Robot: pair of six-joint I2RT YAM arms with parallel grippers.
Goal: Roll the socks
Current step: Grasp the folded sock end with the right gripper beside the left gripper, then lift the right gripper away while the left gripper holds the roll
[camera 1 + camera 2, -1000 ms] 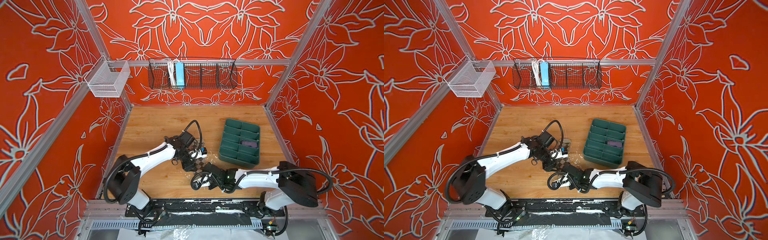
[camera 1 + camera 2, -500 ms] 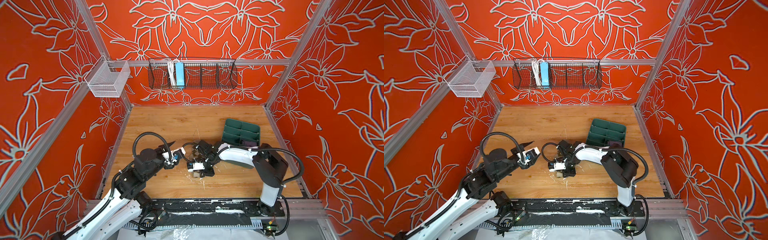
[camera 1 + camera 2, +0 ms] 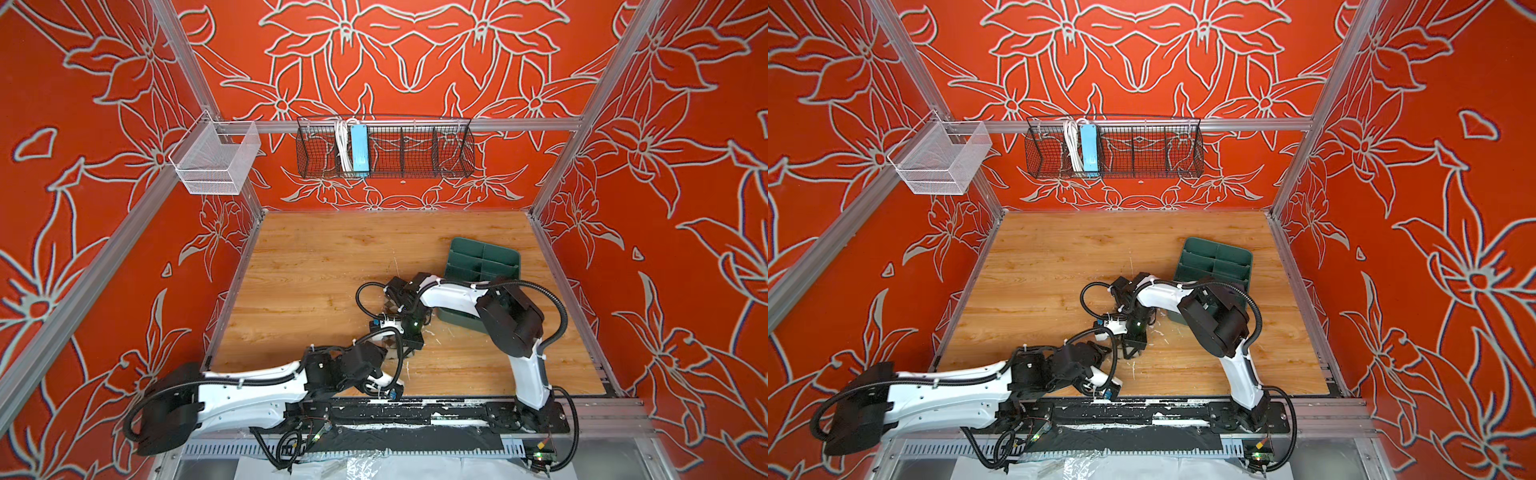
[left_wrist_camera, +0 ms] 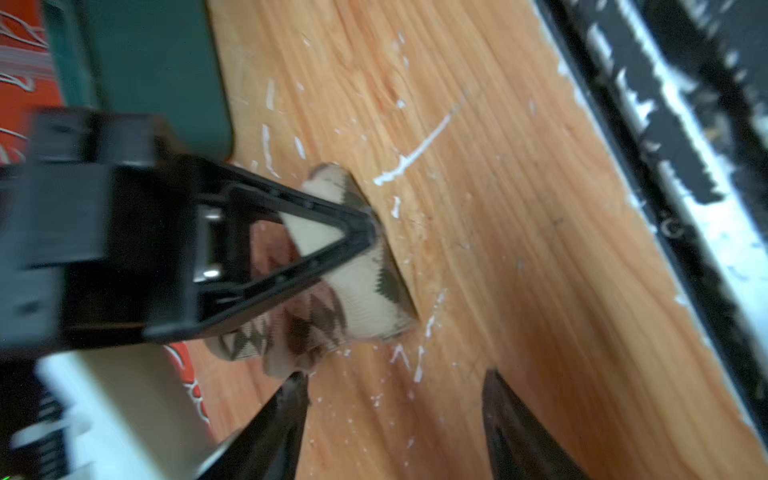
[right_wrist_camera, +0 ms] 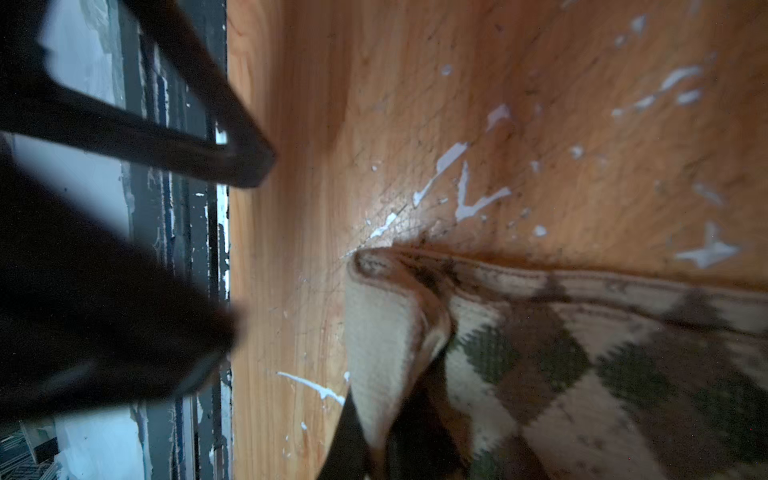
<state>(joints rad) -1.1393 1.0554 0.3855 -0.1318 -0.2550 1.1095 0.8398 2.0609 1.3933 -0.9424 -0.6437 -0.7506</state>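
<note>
The olive-and-beige argyle sock [image 4: 365,291] lies bunched on the wooden floor [image 3: 324,282] near the front middle; a patch of it [image 3: 390,342] shows between the arms in a top view. My right gripper [image 3: 413,347] points down onto it and is shut on a beige fold [image 5: 386,365]; its tips [image 4: 370,220] press the fabric to the floor. My left gripper [image 4: 395,376] comes in low from the front left, open, nothing between its fingers. Neither left fingertip [image 4: 297,382] touches the sock's edge.
A dark green divided tray [image 3: 482,253] stands at the right, its front half hidden by the right arm's forearm and elbow [image 3: 507,316]. The black front rail [image 4: 665,124] runs close behind the left gripper. White flecks dot the floor around the sock.
The right arm has swung over the tray and now pins the sock from above. The left arm pulled back to the front left, then reached in low beside the sock, jaws slightly wider.
</note>
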